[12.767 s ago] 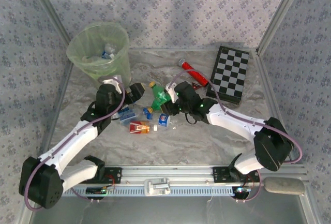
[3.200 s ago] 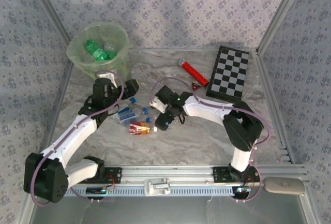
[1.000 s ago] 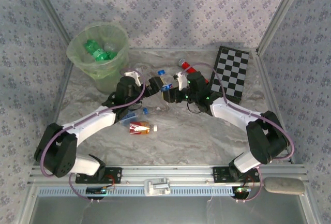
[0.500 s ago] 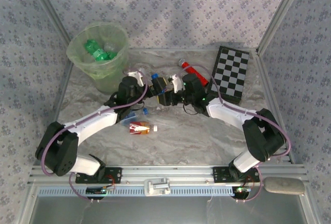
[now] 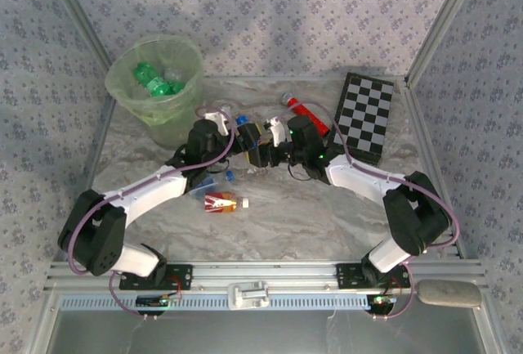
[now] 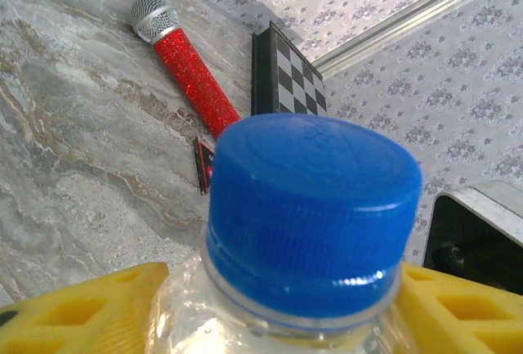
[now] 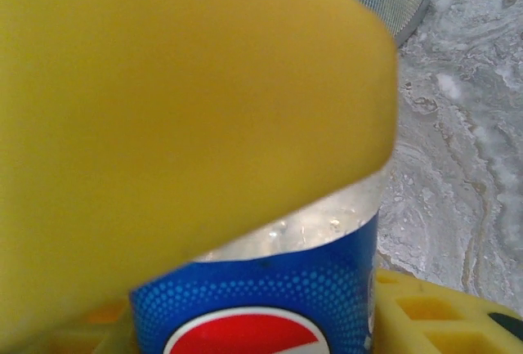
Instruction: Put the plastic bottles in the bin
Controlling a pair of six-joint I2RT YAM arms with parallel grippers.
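L gripper (image 5: 236, 136) clenched on neck end of Pepsi btl (image 5: 250, 136). Its yellow pads (image 6: 78, 309) press both sides just under the blue cap (image 6: 310, 207). R gripper (image 5: 265, 148) grasps the same btl at the label (image 7: 261, 313). Btl sits mid-table between the two wrists, near the bin (image 5: 167, 121) but not in it. Green btls (image 5: 151, 76) inside bin. Red-label btl (image 5: 219, 201) lies on table (image 5: 327, 223), nearer the bases. Red mic (image 6: 196, 84) beside checkerboard (image 5: 364, 117).
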